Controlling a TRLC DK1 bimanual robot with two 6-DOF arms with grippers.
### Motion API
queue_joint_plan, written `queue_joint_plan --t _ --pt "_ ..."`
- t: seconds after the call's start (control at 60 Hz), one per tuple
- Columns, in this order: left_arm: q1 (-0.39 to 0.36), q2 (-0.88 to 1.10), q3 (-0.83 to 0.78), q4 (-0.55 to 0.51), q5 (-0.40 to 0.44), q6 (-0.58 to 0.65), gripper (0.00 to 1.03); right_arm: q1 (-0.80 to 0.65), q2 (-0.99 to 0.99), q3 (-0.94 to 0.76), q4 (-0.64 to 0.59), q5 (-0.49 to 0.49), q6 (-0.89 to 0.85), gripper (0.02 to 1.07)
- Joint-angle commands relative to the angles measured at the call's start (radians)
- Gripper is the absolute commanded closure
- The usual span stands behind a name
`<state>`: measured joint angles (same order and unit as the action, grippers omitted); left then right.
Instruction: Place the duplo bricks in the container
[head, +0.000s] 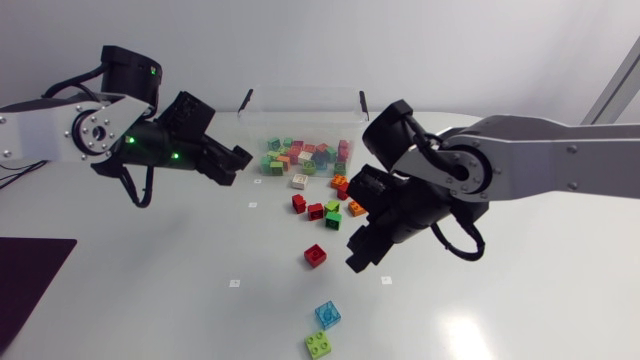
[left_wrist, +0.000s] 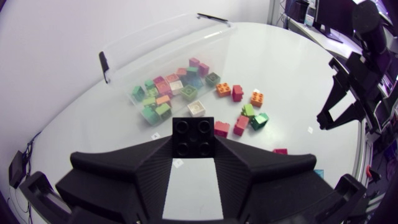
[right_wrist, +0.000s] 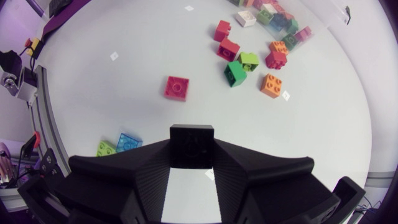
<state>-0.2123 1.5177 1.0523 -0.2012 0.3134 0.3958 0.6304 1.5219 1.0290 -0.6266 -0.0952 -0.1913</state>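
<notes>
White surface (head: 150, 300): my left tool (left_wrist: 193, 154) clamps a black brick (left_wrist: 193, 135), my right tool (right_wrist: 191, 164) a second brick (right_wrist: 191, 145); both need carrying over the container (head: 300, 108) and releasing.

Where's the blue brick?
In the head view, the blue brick lies low in the middle, right beside the lime brick, below the lone red brick.
</notes>
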Motion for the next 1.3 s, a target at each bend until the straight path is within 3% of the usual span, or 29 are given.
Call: queue_joint_plan --t 0.0,0.383,0.767,0.833,0.867,0.883,0.933,1.05,1.283 --pt "0.025 0.068 0.087 0.043 0.009 -0.064 0.78 -0.011 -0.019 0.045 -0.015 0.006 -0.017 0.78" --pt "-0.007 0.312 0.396 0.132 0.009 -0.137 0.78 -0.067 -0.014 0.135 0.01 -0.008 -0.019 0.78" --pt "-0.062 0.503 0.683 0.066 -0.053 -0.149 0.75 -0.103 0.012 0.203 0.013 -0.026 -0.033 0.78" --pt "-0.065 0.538 0.723 0.06 -0.065 -0.153 0.62 -0.107 0.02 0.207 0.013 -0.034 -0.033 0.78" --pt "-0.065 0.558 0.744 0.052 -0.068 -0.156 0.47 -0.11 0.023 0.21 0.018 -0.035 -0.033 0.78" --pt "-0.065 0.57 0.761 0.046 -0.073 -0.156 0.3 -0.112 0.024 0.212 0.019 -0.035 -0.033 0.78" --pt "-0.065 0.587 0.779 0.039 -0.086 -0.156 0.07 -0.117 0.03 0.22 0.025 -0.04 -0.033 0.78" --pt "-0.075 0.57 0.755 0.031 -0.092 -0.149 0.04 -0.132 0.055 0.264 0.033 -0.047 -0.033 0.78" --pt "-0.071 0.329 0.5 0.025 -0.096 -0.11 0.04 -0.204 0.146 0.431 0.041 -0.081 -0.031 0.78"
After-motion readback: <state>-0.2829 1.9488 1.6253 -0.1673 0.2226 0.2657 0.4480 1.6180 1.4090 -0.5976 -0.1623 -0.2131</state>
